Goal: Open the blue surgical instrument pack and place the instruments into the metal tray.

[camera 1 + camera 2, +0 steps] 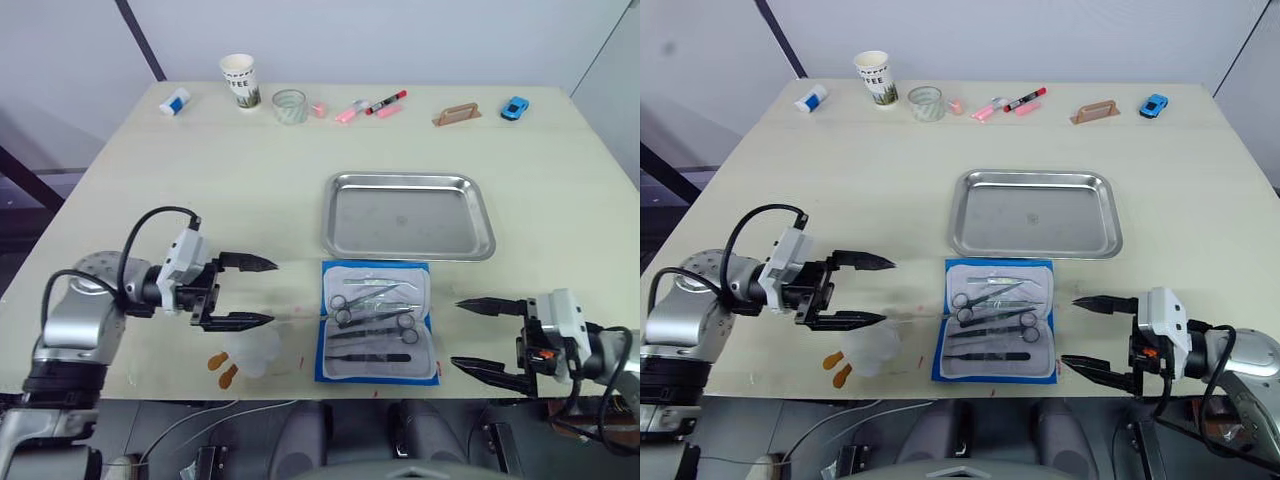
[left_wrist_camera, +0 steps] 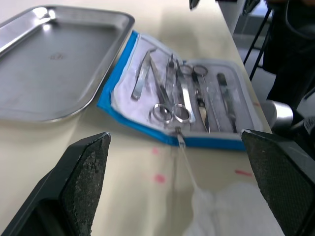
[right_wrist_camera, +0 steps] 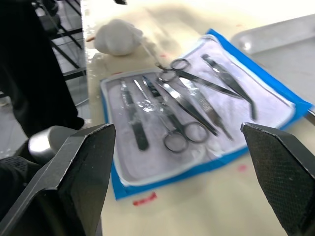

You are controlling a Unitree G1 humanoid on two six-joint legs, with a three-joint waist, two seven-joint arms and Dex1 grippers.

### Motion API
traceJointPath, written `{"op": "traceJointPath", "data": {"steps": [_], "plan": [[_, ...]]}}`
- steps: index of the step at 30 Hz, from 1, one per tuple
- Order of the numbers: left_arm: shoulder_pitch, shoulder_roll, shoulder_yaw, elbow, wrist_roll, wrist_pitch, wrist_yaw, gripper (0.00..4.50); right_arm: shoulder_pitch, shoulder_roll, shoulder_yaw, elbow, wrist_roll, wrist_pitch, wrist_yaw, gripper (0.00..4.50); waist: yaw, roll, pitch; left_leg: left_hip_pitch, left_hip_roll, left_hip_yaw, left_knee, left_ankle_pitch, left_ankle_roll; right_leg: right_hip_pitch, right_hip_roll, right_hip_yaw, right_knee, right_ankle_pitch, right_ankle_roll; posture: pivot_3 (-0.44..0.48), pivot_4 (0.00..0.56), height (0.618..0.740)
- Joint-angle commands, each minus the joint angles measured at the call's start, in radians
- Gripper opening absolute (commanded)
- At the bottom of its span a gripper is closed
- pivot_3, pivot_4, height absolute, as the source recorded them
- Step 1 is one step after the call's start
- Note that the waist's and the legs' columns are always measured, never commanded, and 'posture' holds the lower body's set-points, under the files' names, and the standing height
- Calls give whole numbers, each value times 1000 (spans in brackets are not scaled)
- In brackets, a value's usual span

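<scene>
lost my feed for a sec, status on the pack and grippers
Left gripper and right gripper open, empty, flanking the pack. Pack open, instruments inside. Metal tray empty. White plush beside left gripper.

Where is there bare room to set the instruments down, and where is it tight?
The metal tray is bare inside. Open tabletop lies between the left gripper and the blue surgical instrument pack, and between pack and right gripper. Tight spots: the instruments crowd the pack, whose far edge nearly meets the tray's rim.
</scene>
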Motion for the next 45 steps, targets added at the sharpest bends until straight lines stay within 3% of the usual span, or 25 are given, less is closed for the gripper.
{"op": "traceJointPath", "data": {"steps": [1, 10, 23, 38, 45], "plan": [[-10, -7, -12, -86, -23, -15, -53, 4500, -20, 15, -2, 8, -22, -48, 6, 4459, 2, 0, 0, 0, 0, 0, 0, 0, 0, 0, 0, 0, 0, 0, 0, 0, 150, 740], [-39, -27, -58, -153, -26, -5, -54, 4500, -122, 65, 129, 70, -148, -124, 3, 4459, 0, 0, 0, 0, 0, 0, 0, 0, 0, 0, 1, 0, 0, 0, 0, 0, 150, 740], [-58, -110, -88, -180, -5, -24, -3, 4500, -323, 168, 290, 305, -288, -214, 5, 4459, 0, 0, 0, 0, 0, 1, 0, 0, 0, -1, 0, 1, 0, 0, 0, 0, 150, 740], [-54, -142, -97, -145, 19, -48, -6, 4500, -321, 161, 358, 420, -404, -253, -9, 4459, 0, 0, 0, 0, 0, 1, 0, 0, 0, 0, 0, 1, 0, 0, 0, 0, 150, 740], [-115, -186, -134, -23, 93, -71, 27, 4500, -325, 160, 392, 413, -429, -212, -32, 4459, -1, -1, -1, 1, 0, 1, 0, 0, 0, 0, 1, 0, 1, 0, 0, 0, 150, 740]]}}
